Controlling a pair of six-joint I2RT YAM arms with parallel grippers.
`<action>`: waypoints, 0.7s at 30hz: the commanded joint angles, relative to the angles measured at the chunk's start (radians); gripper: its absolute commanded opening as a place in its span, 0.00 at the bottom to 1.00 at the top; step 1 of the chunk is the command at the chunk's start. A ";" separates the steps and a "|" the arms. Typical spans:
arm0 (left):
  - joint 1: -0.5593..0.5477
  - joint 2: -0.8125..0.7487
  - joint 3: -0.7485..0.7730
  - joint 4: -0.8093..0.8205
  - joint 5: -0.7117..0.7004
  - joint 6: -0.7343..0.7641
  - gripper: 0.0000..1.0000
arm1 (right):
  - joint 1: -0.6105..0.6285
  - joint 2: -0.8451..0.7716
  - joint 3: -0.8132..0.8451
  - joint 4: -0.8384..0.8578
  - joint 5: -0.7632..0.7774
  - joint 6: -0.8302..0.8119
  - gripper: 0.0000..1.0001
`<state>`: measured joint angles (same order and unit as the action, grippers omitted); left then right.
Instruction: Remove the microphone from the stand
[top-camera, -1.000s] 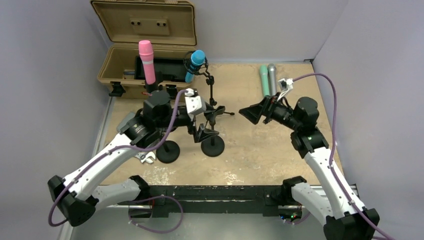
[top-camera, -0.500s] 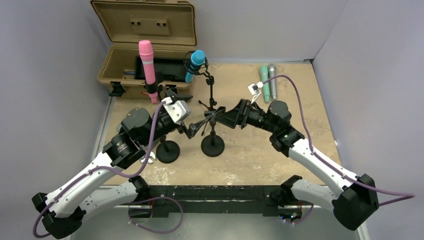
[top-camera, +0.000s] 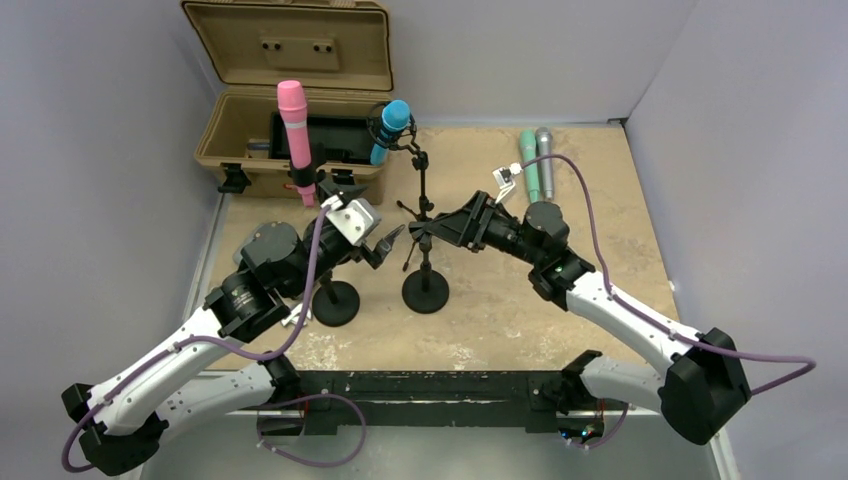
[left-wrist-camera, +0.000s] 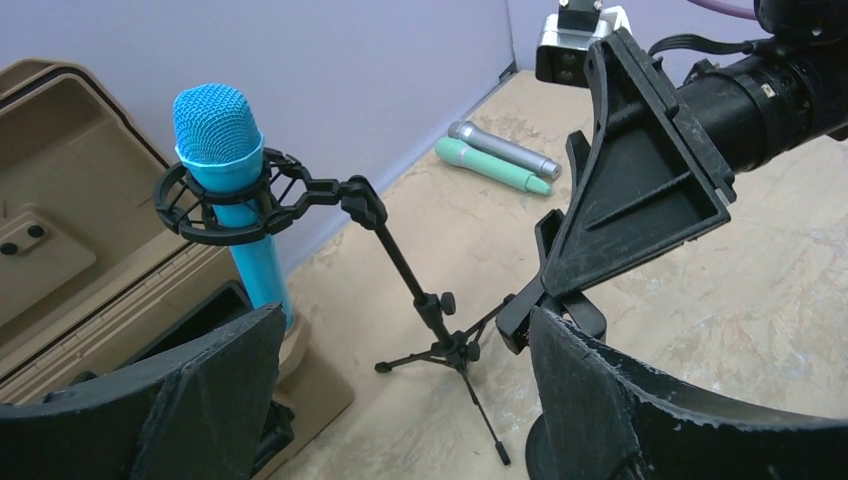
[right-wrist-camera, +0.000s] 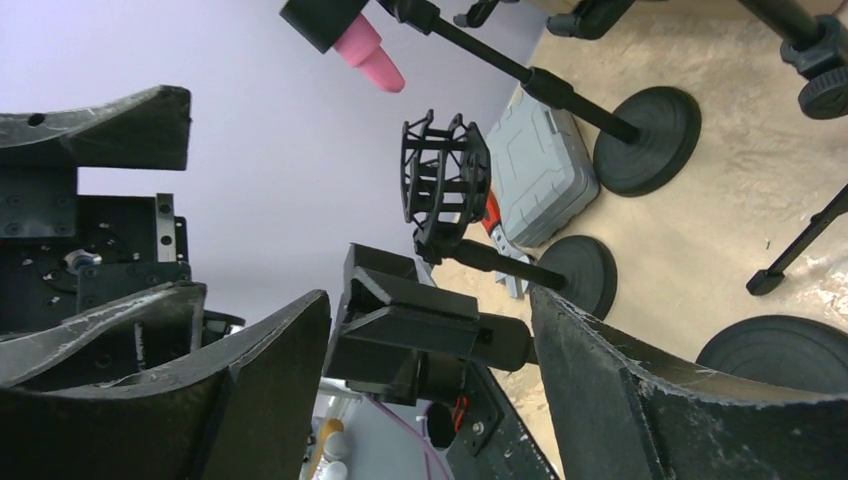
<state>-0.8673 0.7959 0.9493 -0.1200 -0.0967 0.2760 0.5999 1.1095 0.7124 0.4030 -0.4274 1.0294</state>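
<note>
The left gripper (top-camera: 391, 241) and right gripper (top-camera: 437, 227) face each other wide open and empty, the right one starting to close on the top of a round-based black stand near the thin black tripod stand (left-wrist-camera: 440, 310), whose ring mount holds the blue mesh-headed microphone (left-wrist-camera: 224, 165) upright.

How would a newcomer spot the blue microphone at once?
Find the open tan case at the far left. Beside its right end rises a thin tripod stand, and the blue microphone sits in the black ring mount at its top. The pink microphone stands further left; the green microphone and silver microphone lie flat.
</note>
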 joint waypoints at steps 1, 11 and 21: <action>-0.011 -0.011 -0.012 0.046 -0.054 0.025 0.88 | 0.030 0.016 0.022 0.072 0.040 0.013 0.70; -0.022 -0.016 -0.025 0.061 -0.098 0.044 0.88 | 0.057 0.064 -0.108 0.095 0.106 -0.026 0.36; -0.028 -0.029 -0.043 0.086 -0.138 0.058 0.87 | 0.095 0.126 -0.190 0.173 0.125 -0.026 0.26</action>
<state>-0.8871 0.7795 0.9173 -0.0902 -0.2024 0.3111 0.6800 1.2137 0.5465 0.6109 -0.3382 1.0634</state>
